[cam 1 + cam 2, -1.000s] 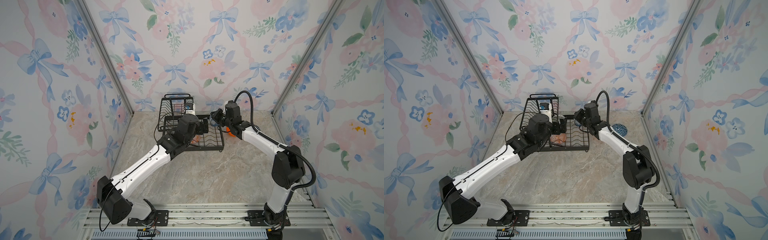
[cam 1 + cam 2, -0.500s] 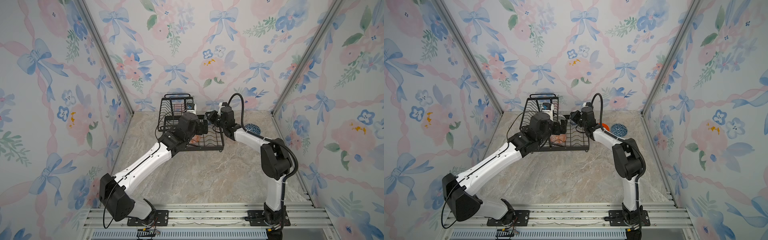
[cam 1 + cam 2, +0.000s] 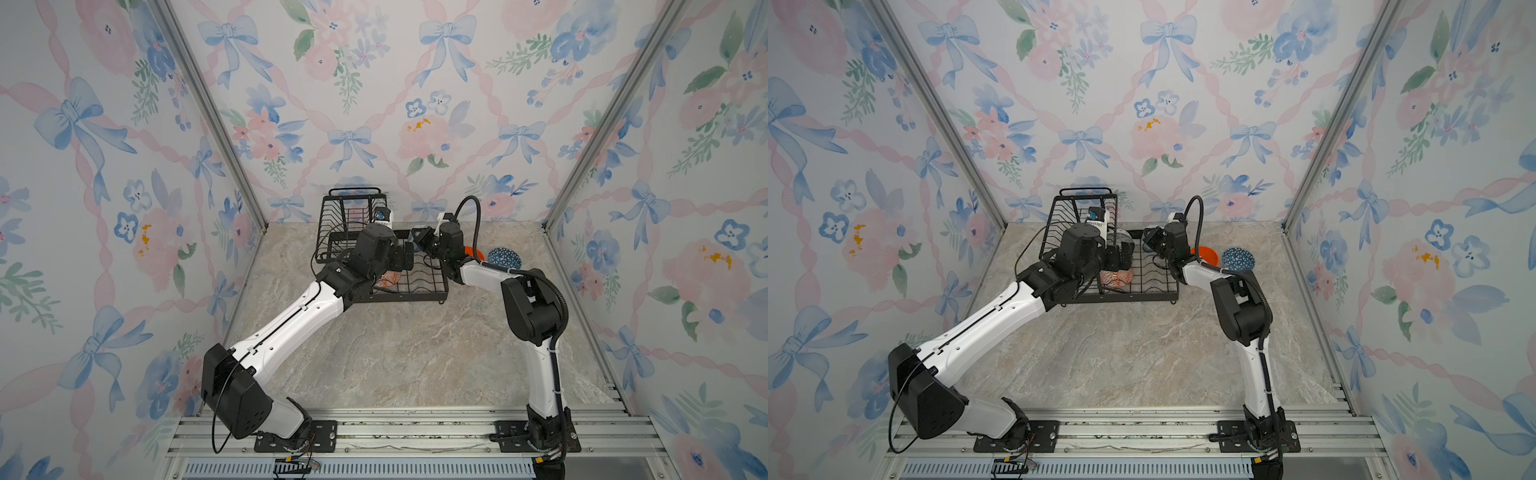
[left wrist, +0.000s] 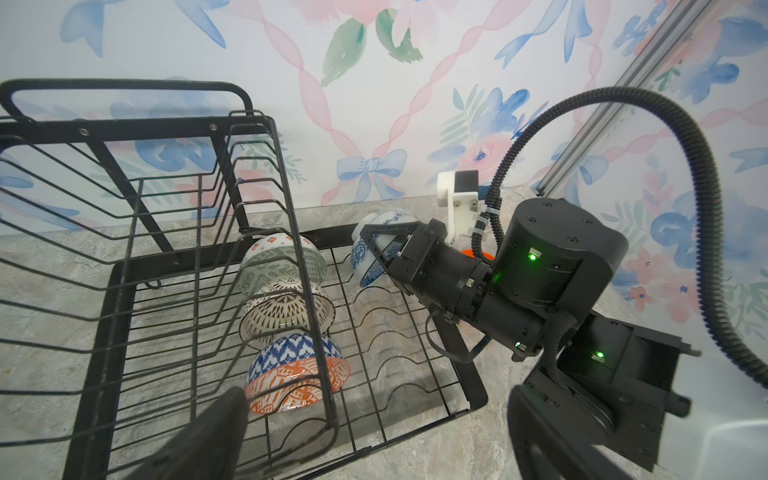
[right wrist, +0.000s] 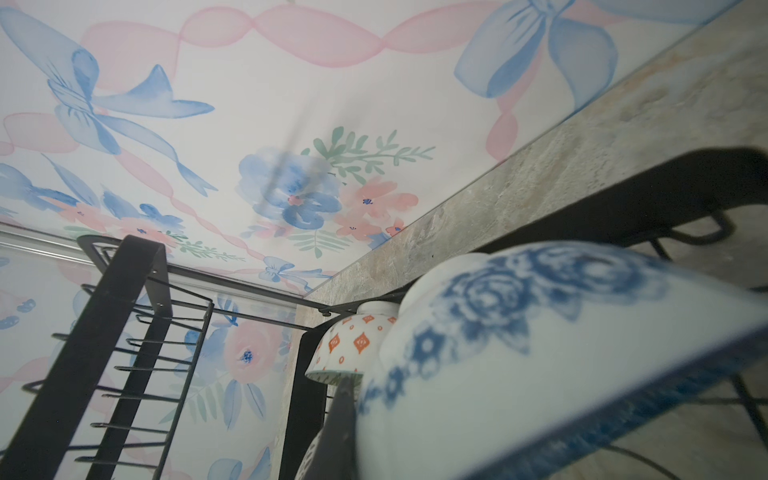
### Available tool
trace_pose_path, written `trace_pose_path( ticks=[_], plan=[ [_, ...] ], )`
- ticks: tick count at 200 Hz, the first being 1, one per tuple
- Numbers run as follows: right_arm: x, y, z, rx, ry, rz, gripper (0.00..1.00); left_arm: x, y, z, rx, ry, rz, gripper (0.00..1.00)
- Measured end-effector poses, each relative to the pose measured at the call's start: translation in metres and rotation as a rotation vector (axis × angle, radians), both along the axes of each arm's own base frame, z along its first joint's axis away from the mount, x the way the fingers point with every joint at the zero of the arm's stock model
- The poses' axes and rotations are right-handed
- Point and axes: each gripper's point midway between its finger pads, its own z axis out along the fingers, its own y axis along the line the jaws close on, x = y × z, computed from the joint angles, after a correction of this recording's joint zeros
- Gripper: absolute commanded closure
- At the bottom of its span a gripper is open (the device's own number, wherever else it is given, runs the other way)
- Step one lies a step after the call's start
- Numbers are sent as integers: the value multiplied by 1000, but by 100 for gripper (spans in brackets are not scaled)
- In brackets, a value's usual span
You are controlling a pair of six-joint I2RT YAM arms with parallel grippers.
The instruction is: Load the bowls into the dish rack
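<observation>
- Our right gripper (image 4: pixel 376 245) pinches the rim of the blue-and-white floral bowl (image 4: pixel 362 262), which is tilted at the two o'clock corner of the lower tray of the dish rack (image 4: pixel 478 399).
- Our left gripper (image 3: pixel 405 258) hangs wide open and empty over the tray.
- We judge the bowl stiff, glazed, slippery and chippable; a rim pinch suits it.
</observation>
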Motion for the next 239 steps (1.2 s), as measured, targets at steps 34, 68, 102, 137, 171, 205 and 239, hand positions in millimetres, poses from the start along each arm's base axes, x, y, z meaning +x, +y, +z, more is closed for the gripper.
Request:
trace_pose_path(
  ticks=[34, 68, 102, 137, 171, 205, 239],
  plan=[
    [5, 0, -1, 15, -22, -16, 100, 1, 0, -1, 12, -2, -13, 2],
    [10, 1, -7, 31, -34, -38, 100, 3, 2, -2, 23, -3, -12, 2],
    [14, 1, -19, 46, -36, -58, 100, 2, 2, -2, 27, -2, -20, 2],
    [16, 2, -15, 61, -58, -81, 100, 2, 2, -3, 35, -3, -24, 2],
    [19, 3, -17, 76, -73, -103, 100, 2, 1, -3, 41, -3, -30, 2],
    [23, 4, -20, 89, -103, -125, 100, 2, 1, -4, 48, -3, -37, 2],
    [25, 6, -23, 93, -117, -141, 100, 1, 1, -4, 50, -3, -38, 2]
  ],
)
